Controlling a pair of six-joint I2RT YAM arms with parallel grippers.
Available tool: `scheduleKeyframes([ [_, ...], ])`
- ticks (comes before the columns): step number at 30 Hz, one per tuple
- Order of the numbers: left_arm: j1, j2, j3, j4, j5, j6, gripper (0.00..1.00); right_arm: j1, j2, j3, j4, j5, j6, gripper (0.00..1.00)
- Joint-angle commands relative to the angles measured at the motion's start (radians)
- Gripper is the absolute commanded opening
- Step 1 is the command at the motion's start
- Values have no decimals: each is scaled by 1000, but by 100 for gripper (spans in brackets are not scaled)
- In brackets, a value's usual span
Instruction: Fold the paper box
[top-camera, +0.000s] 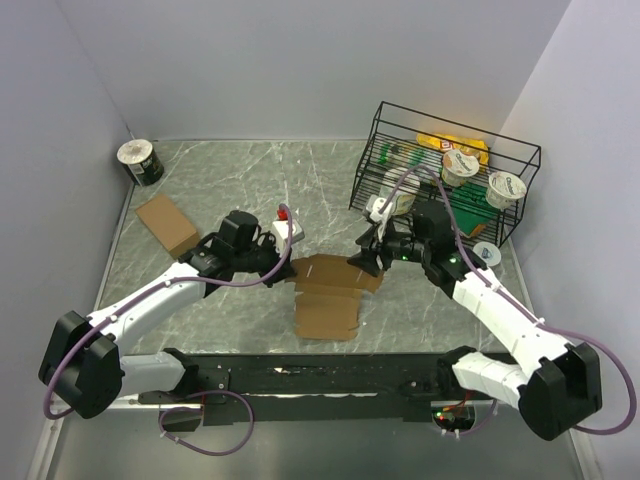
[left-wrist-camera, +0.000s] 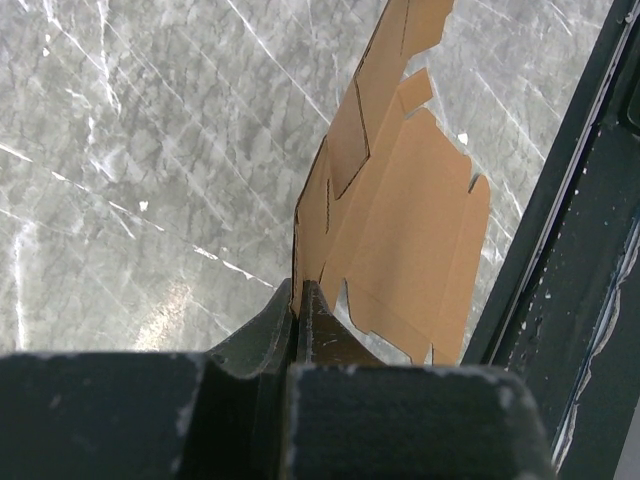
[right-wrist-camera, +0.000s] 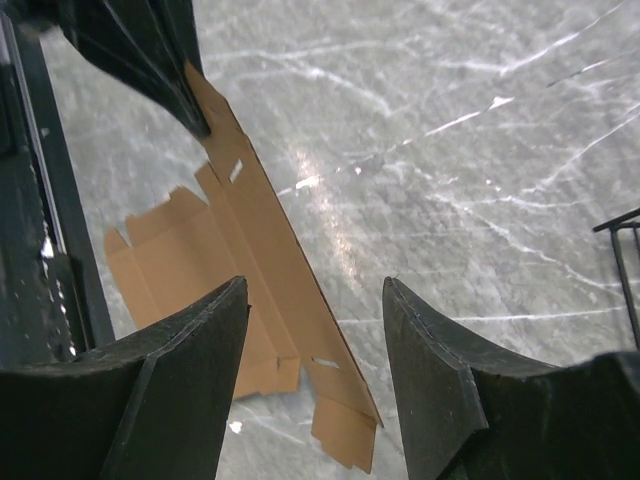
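The paper box (top-camera: 328, 300) is a flat notched brown cardboard sheet lying mid-table, with its far strip lifted up. My left gripper (top-camera: 286, 266) is shut on the sheet's left edge. In the left wrist view the gripper (left-wrist-camera: 297, 292) pinches that thin edge, and the paper box (left-wrist-camera: 420, 220) stretches away from it. My right gripper (top-camera: 366, 256) hovers open over the sheet's right end. In the right wrist view the gripper (right-wrist-camera: 315, 287) holds nothing, and the raised strip of the paper box (right-wrist-camera: 262, 240) runs below, between its fingers (right-wrist-camera: 205, 330). The left gripper (right-wrist-camera: 160, 60) shows at the top left of that view.
A second, fully formed brown cardboard box (top-camera: 168, 224) lies at the left. A dark tin (top-camera: 140, 162) stands in the far left corner. A black wire basket (top-camera: 372, 165) holding yoghurt cups stands at the far right, with a small cup (top-camera: 487, 253) in front of it. A black rail (top-camera: 330, 375) runs along the near edge.
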Motion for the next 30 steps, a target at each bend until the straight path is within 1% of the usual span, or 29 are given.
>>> scheduleKeyframes([
  [1, -6, -16, 32, -4, 19, 24, 1, 15, 27, 36, 1, -36, -66, 63],
  [5, -6, -18, 34, -7, 19, 27, 1, 25, 68, 27, 16, -24, -89, 63],
  [9, -8, -18, 35, -10, 20, 27, 1, 34, 97, 13, 44, -2, -103, 69],
  [14, -8, -19, 34, -13, 25, 30, 1, 48, 143, 19, 59, 51, -123, 71],
  [17, -8, -19, 34, -13, 22, 30, 1, 52, 157, 22, 67, 50, -127, 71],
  [20, -8, -12, 34, -7, 0, 20, 1, 55, 166, 27, 51, 53, -130, 61],
  [21, -8, -3, 34, -6, -23, 17, 1, 64, 163, 26, 53, 62, -132, 52],
  [22, -8, 7, 37, -6, -29, 6, 1, 71, 162, 22, 53, 68, -132, 47],
  [23, -8, 14, 46, -12, -27, 3, 1, 78, 162, 18, 54, 77, -133, 40],
  [26, -8, 45, 55, -7, -44, -16, 1, 106, 157, 3, 68, 116, -135, 29],
  [28, -8, 65, 62, -10, -69, -41, 1, 127, 147, -10, 84, 154, -135, 26],
  [30, -8, 76, 68, -9, -86, -57, 11, 143, 136, -31, 106, 191, -136, 21],
])
